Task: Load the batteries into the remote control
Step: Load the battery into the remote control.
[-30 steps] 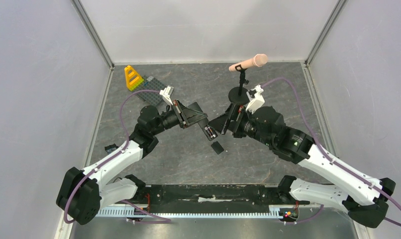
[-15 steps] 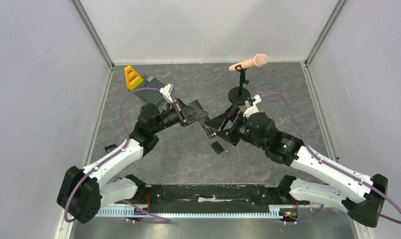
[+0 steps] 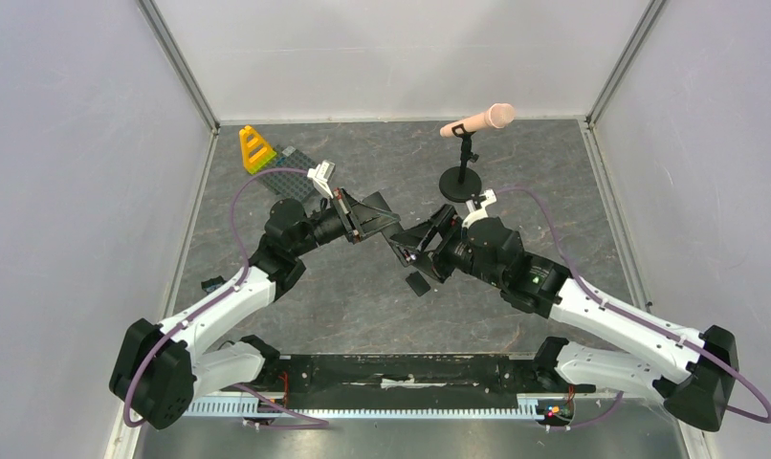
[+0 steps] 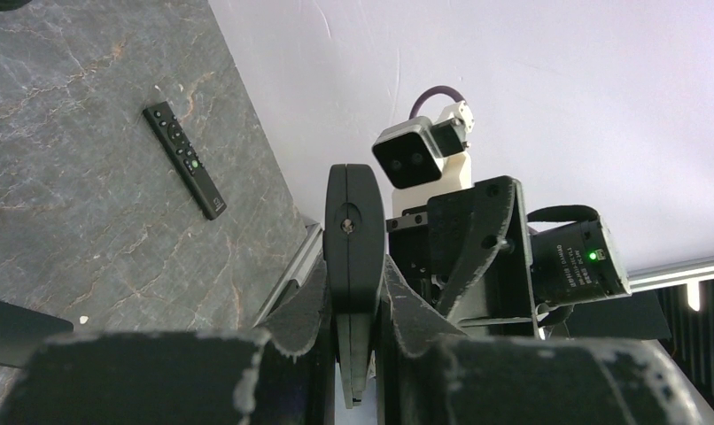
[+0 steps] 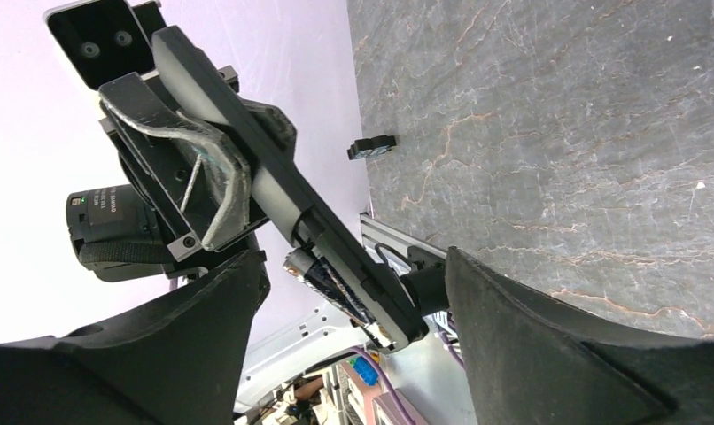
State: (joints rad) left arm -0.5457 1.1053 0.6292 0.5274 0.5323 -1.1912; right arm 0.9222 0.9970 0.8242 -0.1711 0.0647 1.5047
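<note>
Battery (image 5: pixel 305 266) visible right-wrist, not left-wrist

Words to read: none; all the print is too small or too blurry.
Right arm's motor (image 4: pixel 570 261): tiny white letters on its black side, not clear enough to read. A small green light glows beside them.
Left arm's motor (image 5: pixel 105 221): tiny white letters, blurry. No green dot sits by them.
Button remote (image 4: pixel 184 159): little white marks on the buttons, and one mark at its end, too small to read.
</note>
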